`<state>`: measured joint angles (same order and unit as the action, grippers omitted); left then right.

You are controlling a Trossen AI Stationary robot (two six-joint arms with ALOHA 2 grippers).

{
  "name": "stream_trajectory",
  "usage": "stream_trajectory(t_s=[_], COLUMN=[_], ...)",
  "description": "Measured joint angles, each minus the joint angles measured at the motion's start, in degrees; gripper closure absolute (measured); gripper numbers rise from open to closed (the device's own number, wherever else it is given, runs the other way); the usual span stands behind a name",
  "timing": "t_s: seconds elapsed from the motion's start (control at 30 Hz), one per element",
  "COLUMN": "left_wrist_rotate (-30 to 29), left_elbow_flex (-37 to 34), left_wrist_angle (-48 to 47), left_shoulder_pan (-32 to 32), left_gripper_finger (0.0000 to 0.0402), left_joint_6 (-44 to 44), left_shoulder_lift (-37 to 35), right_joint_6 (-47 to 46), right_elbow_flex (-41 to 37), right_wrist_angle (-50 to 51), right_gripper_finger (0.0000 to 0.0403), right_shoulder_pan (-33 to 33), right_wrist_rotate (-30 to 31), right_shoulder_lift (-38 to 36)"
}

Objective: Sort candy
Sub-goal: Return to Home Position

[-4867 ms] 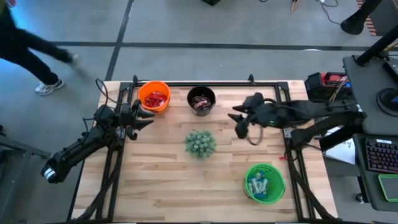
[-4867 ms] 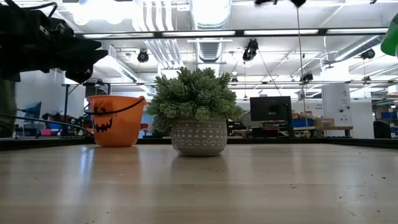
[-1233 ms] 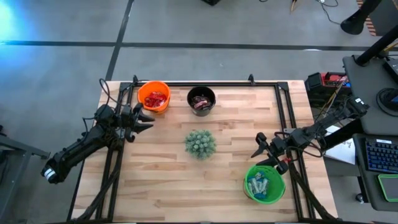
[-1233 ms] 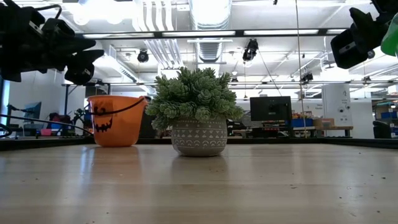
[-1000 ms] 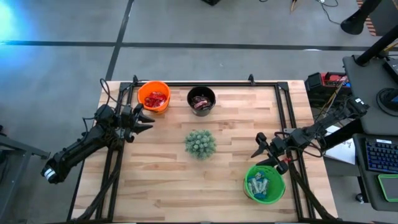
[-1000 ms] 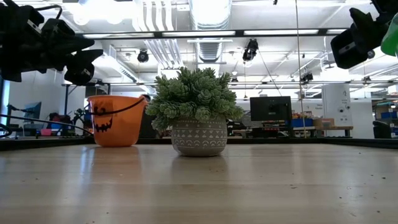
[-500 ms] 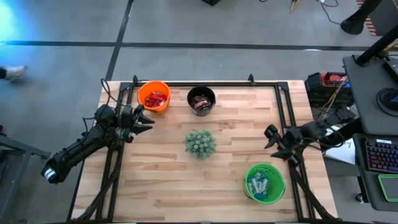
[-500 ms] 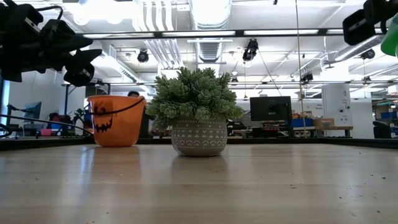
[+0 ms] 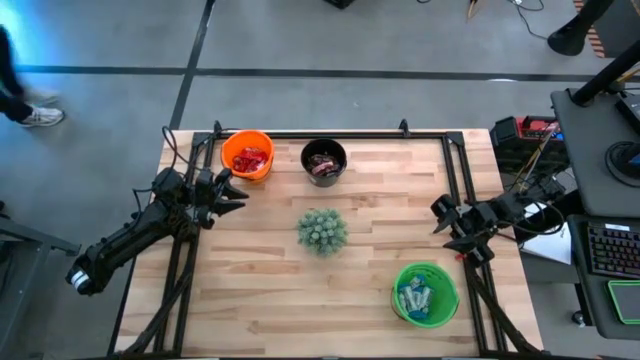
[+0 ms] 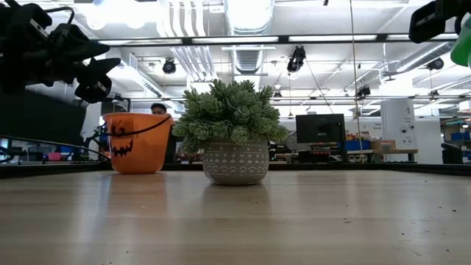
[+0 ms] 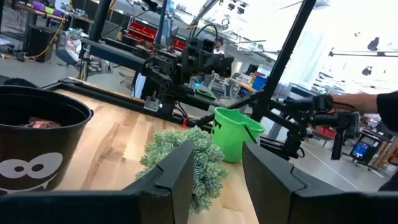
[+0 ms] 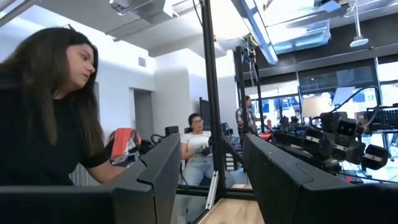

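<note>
All the candy is sitting inside buckets on the bench (image 9: 270, 290). The red candy (image 9: 250, 158) is lying in the orange bucket (image 9: 227, 152) at the far left part of the bench. The brown candy (image 9: 324, 164) is lying in the black bucket (image 9: 304, 158) just beside it. The blue and white candy (image 9: 416, 298) is lying in the green bucket (image 9: 453, 295) at the near right part, well apart from the other two. A spiky green plant (image 9: 322, 230) in a pot is standing in the middle of the bench, between the buckets.

The left end effector (image 9: 232, 190) is hanging at the left side of the bench, near the orange bucket but not touching it. Its two fingers are standing partly apart and holding nothing. Its wrist view is looking past the black bucket and the plant to the green bucket. In the low view it is floating up in the air, higher than the orange bucket's rim.

The right end effector (image 9: 445, 227) is hanging over the right edge of the bench, by the black frame rail. It is near the green bucket, on that bucket's far side, and not touching it. Its fingers are also standing partly apart and holding nothing. Its wrist view is looking out into the room.

A person in a black top (image 12: 43, 124) is showing close by in that view, with something red behind her. More people are showing farther back. In the high view, a walking person's shoe (image 9: 40, 116) is showing on the grey floor past the far left corner.
</note>
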<state>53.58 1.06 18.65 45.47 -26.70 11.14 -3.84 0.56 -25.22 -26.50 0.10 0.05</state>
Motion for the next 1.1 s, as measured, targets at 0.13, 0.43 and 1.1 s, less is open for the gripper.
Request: stream_trajectory(t_s=[0.13,0.43,1.1], left_wrist_rotate=[-0.46,-0.57,-4.91], left_elbow_flex=[0.00,0.00,-0.48], left_wrist_angle=[0.26,0.24,-7.28], left_shoulder_pan=[0.00,0.00,-0.02], left_gripper_finger=[0.0283,0.0283,0.0283], left_joint_6=[0.50,1.99,3.94], left_shoulder_lift=[-0.02,-0.02,-11.21], right_joint_6=[-0.05,-0.14,-0.04], right_elbow_flex=[0.00,0.00,0.00], right_wrist_angle=[-0.12,-0.02,-0.10], right_gripper_finger=[0.0236,0.0236,0.0236], right_shoulder_pan=[0.00,0.00,0.00], right_wrist_rotate=[0.00,-0.02,-0.04], right_shoulder_lift=[0.66,2.48,2.67])
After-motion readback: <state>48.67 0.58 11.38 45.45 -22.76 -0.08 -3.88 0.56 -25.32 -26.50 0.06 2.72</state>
